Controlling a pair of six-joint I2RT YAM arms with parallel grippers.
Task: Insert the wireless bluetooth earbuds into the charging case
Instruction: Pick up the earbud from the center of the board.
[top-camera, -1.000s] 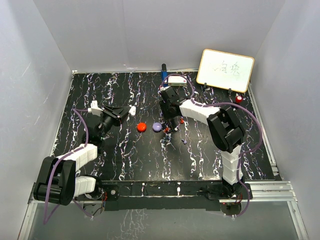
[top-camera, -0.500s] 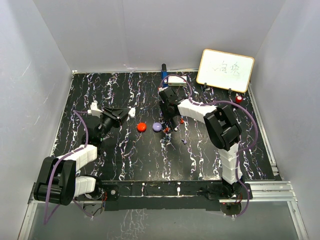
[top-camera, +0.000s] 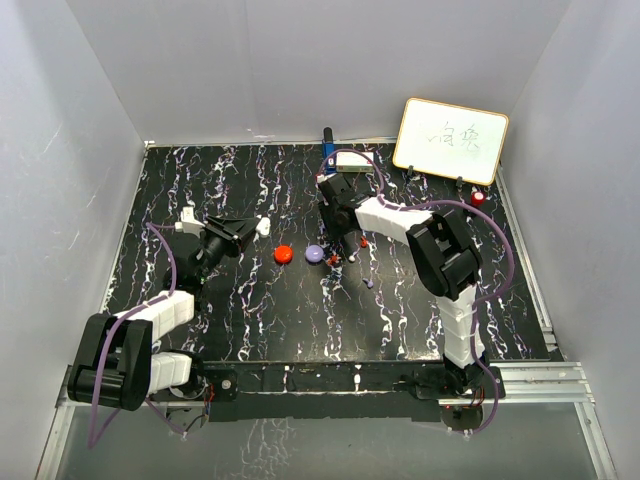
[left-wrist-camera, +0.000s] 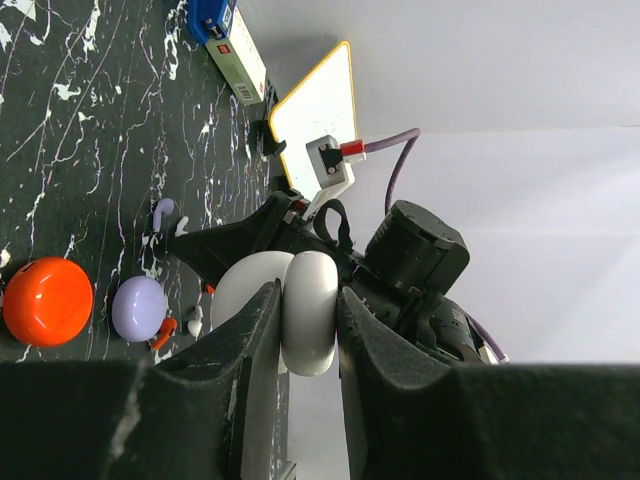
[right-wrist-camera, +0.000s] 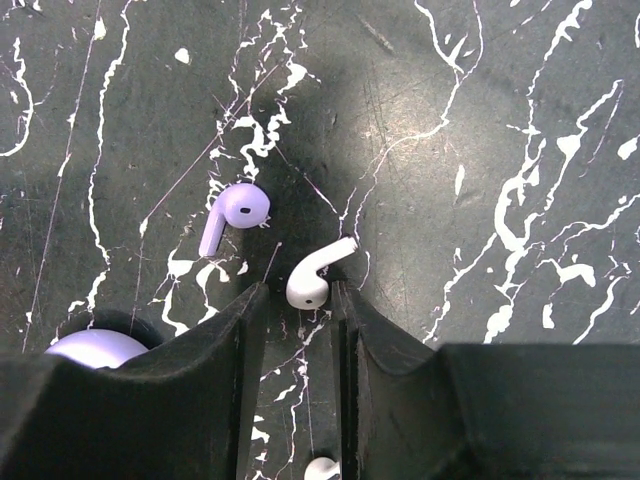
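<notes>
The right gripper's (right-wrist-camera: 298, 289) jaws have narrowed since a second ago and now straddle, without yet pinching, the white earbud (right-wrist-camera: 318, 272) lying on the worktop (right-wrist-camera: 500, 150) just beside the purple earbud (right-wrist-camera: 235, 212), while the left gripper's (left-wrist-camera: 308, 292) jaws are clamped on the white charging case (left-wrist-camera: 310, 325).

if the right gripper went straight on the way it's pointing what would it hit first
The white earbud: it lies between the right gripper's fingertips, on the black table just beyond. The purple earbud sits off that line. How much height remains is unclear.
</notes>
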